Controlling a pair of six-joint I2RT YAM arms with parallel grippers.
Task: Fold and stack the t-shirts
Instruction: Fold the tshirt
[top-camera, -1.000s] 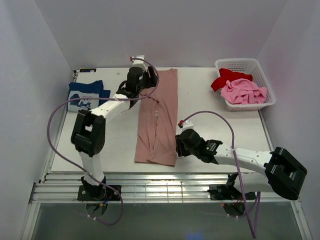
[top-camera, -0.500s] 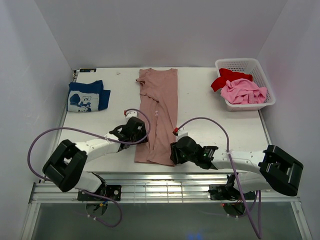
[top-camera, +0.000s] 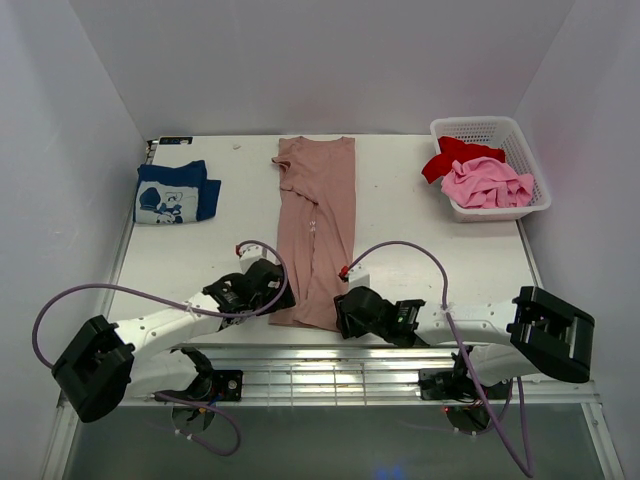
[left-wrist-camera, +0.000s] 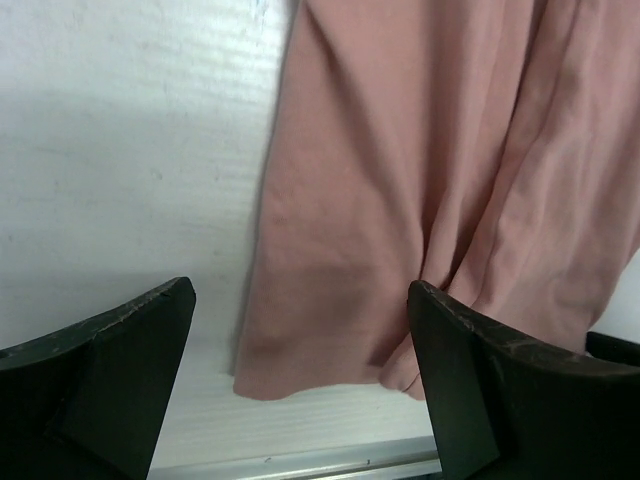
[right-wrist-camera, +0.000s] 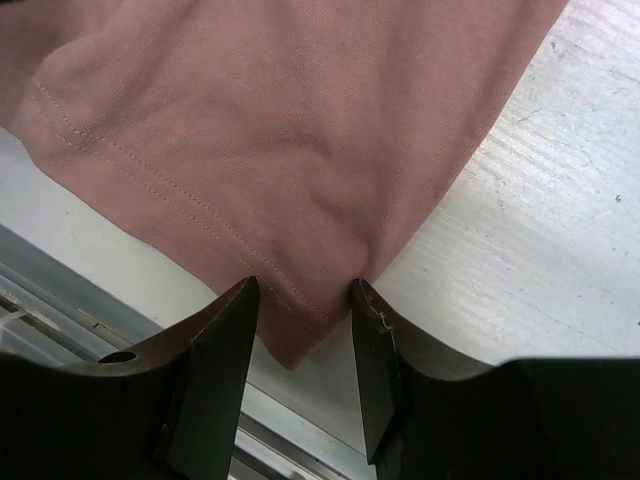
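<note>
The left claw (left-wrist-camera: 300, 330) gapes released over the pink-tan t-shirt (top-camera: 322, 200) hem at the near desk (top-camera: 430, 250) edge; the right claw (right-wrist-camera: 303, 300), also released, straddles its right corner.

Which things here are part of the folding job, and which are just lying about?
Job in hand:
pink-tan tee, stretched lengthwise mid-table
navy tee, folded at far left
red tee and bright pink tee, heaped in the white basket

Just there:
the white basket itself, only a holder
purple cables
metal rails at the near edge
</note>
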